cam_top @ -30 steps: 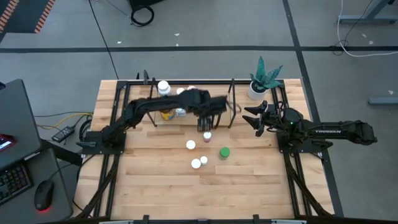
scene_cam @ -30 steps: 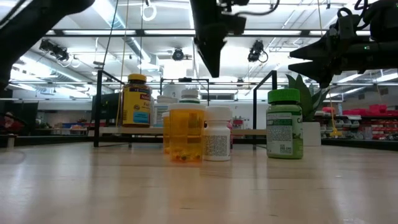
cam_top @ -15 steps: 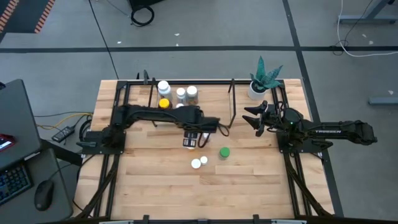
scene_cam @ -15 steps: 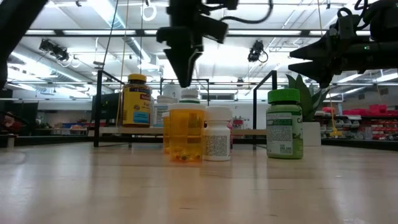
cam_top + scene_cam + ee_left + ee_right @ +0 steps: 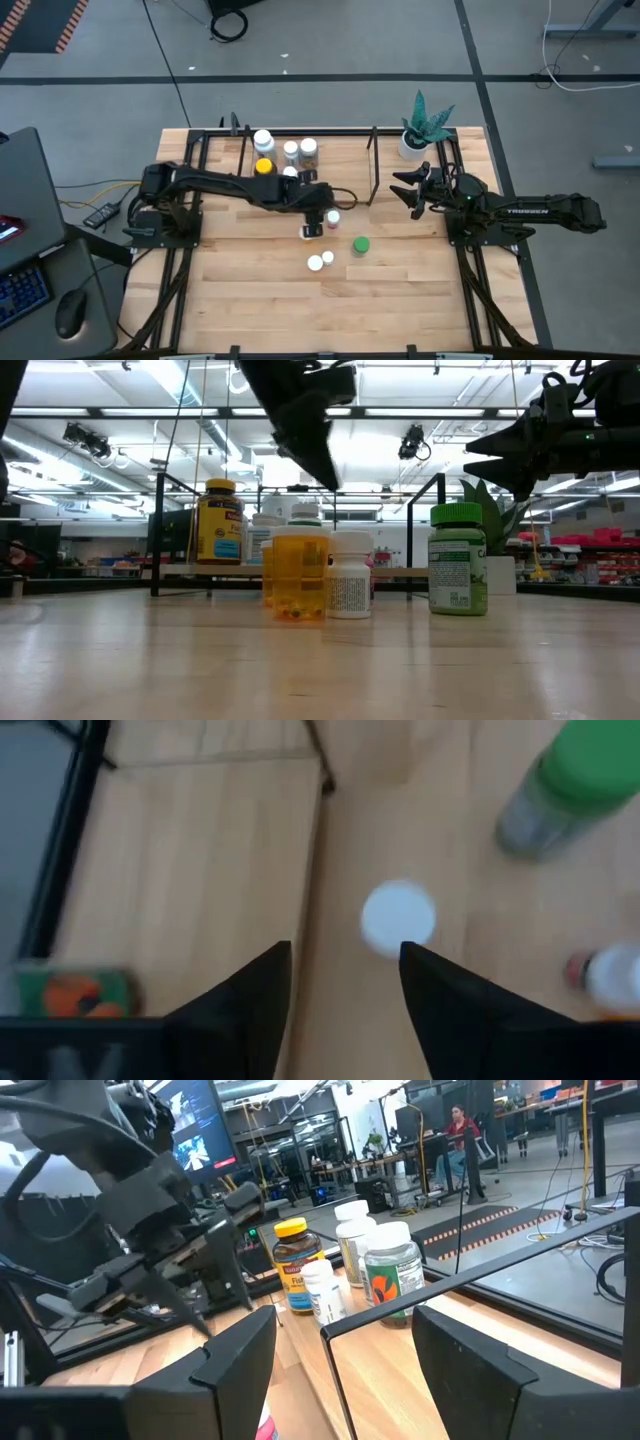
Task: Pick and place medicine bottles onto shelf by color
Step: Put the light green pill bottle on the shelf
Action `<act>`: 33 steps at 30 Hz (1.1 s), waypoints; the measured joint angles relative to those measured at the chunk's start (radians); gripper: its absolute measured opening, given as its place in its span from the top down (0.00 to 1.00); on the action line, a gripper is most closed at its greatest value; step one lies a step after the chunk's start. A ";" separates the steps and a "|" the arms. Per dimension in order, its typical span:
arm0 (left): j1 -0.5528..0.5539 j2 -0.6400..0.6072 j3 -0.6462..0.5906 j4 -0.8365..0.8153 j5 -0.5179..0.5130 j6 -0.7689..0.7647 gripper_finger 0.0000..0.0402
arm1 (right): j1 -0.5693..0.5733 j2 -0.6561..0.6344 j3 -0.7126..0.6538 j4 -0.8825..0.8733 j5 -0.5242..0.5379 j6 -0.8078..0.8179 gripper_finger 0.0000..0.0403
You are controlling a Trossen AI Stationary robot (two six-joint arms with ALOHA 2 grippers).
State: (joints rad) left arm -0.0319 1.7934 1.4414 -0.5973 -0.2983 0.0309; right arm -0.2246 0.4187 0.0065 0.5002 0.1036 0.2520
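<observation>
The light-wood desk carries the low wooden shelf with thin black metal uprights along its far edge. On the shelf stand about five bottles already: a big amber one with a yellow cap and several white-capped ones. In front of the shelf, five remain loose: a green-capped bottle, a pinkish one with a white cap and three other white-capped ones. So the job seems roughly half done. The left gripper hangs over the loose white-capped bottle nearest the shelf, fingers partly open, holding nothing. The right gripper waits beside the shelf's end, fingers apart, empty.
</observation>
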 joint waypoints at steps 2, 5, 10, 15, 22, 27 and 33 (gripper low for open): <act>-0.003 0.016 0.000 0.034 0.028 -0.014 0.47 | 0.000 0.000 0.000 0.000 0.000 0.000 0.40; -0.009 0.039 0.000 0.084 0.069 -0.015 0.42 | 0.000 0.000 0.000 0.000 0.000 0.000 0.40; -0.035 0.085 0.000 0.199 0.155 -0.022 0.33 | 0.000 0.000 0.000 0.000 0.000 0.000 0.40; -0.081 0.126 0.000 0.293 0.165 0.007 0.25 | 0.000 0.000 0.000 0.000 0.000 0.000 0.40; -0.120 0.143 -0.001 0.426 0.176 -0.012 0.21 | 0.000 0.000 0.000 0.000 0.000 0.000 0.40; -0.130 0.163 0.000 0.550 0.170 -0.018 0.21 | 0.000 0.000 0.000 0.000 0.000 0.000 0.40; -0.126 0.195 0.002 0.659 0.153 -0.045 0.21 | 0.000 0.000 0.000 0.000 0.000 0.000 0.40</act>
State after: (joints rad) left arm -0.1574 1.9880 1.4437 0.0614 -0.1450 -0.0139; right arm -0.2247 0.4187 0.0065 0.4999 0.1036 0.2520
